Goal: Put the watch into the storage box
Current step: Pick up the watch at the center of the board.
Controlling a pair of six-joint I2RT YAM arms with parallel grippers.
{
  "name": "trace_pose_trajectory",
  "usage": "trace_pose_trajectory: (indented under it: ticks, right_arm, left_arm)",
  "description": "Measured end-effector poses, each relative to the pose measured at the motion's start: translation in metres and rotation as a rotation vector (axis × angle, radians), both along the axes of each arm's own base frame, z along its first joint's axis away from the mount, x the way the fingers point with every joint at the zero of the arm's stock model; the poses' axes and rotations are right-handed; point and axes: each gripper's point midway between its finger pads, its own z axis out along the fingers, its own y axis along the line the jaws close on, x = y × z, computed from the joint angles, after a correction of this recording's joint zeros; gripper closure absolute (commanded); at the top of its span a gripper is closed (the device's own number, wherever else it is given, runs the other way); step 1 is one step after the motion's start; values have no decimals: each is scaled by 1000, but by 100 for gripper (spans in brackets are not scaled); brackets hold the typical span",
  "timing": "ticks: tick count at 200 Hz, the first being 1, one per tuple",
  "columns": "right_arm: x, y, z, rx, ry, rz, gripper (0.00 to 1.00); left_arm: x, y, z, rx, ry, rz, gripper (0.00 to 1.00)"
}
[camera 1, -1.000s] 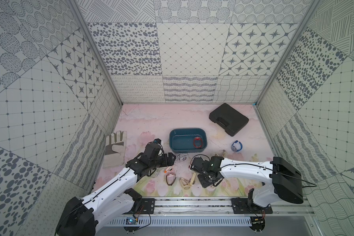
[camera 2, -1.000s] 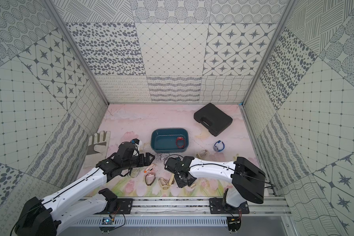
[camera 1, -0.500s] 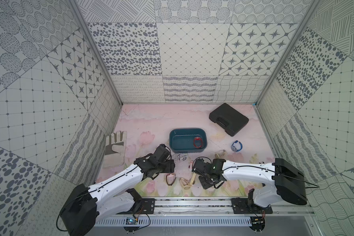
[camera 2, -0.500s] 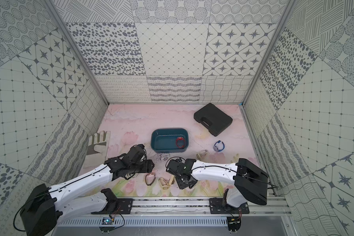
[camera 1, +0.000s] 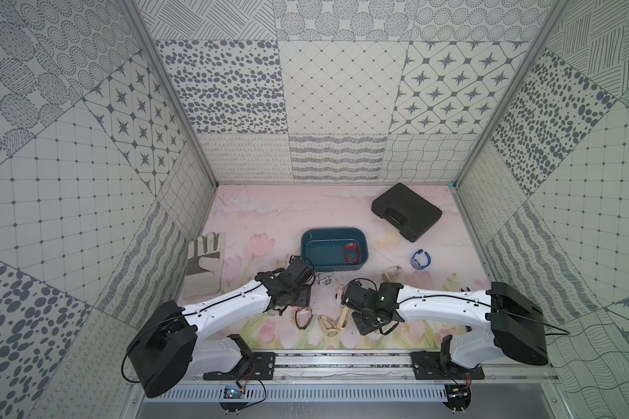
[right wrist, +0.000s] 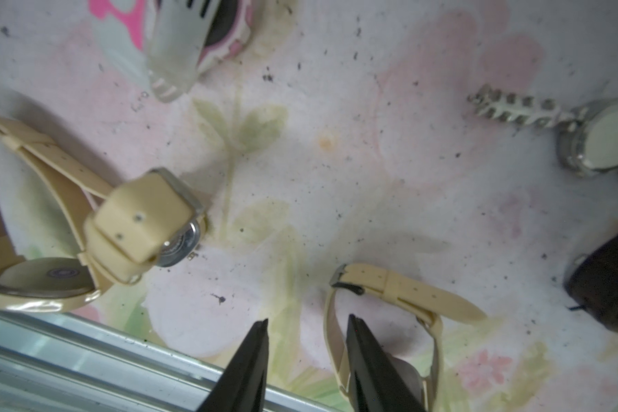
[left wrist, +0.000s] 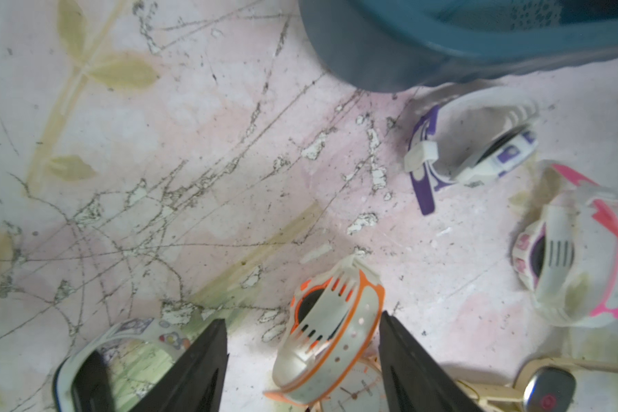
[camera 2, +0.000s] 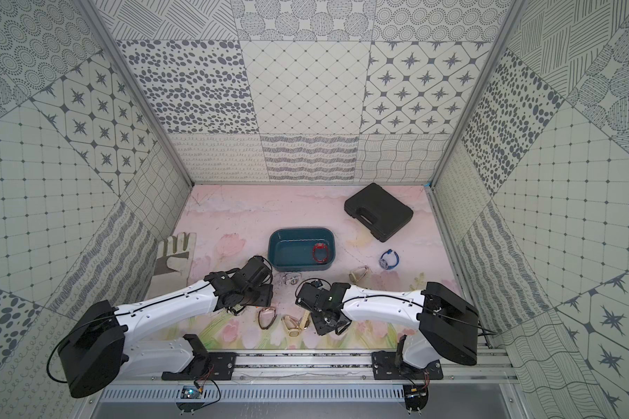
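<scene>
The storage box point(camera 1: 333, 230) point(camera 2: 291, 232), a dark teal tub, stands mid-table with a red watch point(camera 1: 353, 253) lying in it. My left gripper point(left wrist: 302, 317) point(camera 1: 298, 295) is low, just in front of the box's near left corner. It is open, and an orange-and-white watch point(left wrist: 332, 321) stands between its fingers, against one and apart from the other. My right gripper point(right wrist: 307, 318) point(camera 1: 369, 328) is open near the front rail. One finger is inside the loop of a beige watch point(right wrist: 400, 289), whose strap runs between the fingers.
Loose watches lie around the grippers: purple-white point(left wrist: 471, 142), pink-white point(left wrist: 578, 257), blue point(camera 1: 421, 259), silver metal point(right wrist: 600, 142) and other beige ones point(right wrist: 140, 217). A black case point(camera 1: 407, 212) sits at the back right and a glove point(camera 1: 204, 261) at the left wall. The metal rail point(right wrist: 86, 349) edges the front.
My left arm has swung right and down over the orange-and-white watch, and its jaws have narrowed around it. The right gripper has hardly moved, with its opening unchanged.
</scene>
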Motion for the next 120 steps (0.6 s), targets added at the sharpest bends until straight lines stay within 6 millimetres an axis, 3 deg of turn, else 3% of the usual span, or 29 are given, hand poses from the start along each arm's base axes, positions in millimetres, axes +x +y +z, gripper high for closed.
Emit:
trace_pose_trajectory:
  ticks: [35,75,107,120]
  right_arm:
    - [0,1,0,3,-2,7,59]
    - [0,1,3,20,-10,7,59]
    - [1,2,5,34,-15,7,59]
    - [1,2,6,35,-16,7,58]
  left_arm:
    - [4,-2,-2,29,-2,-19,38]
    - [7,-2,-8,64,10,-35,50]
    - [9,-1,-12,81,16,-42,76]
    - [9,0,-14,83,16,-41,92]
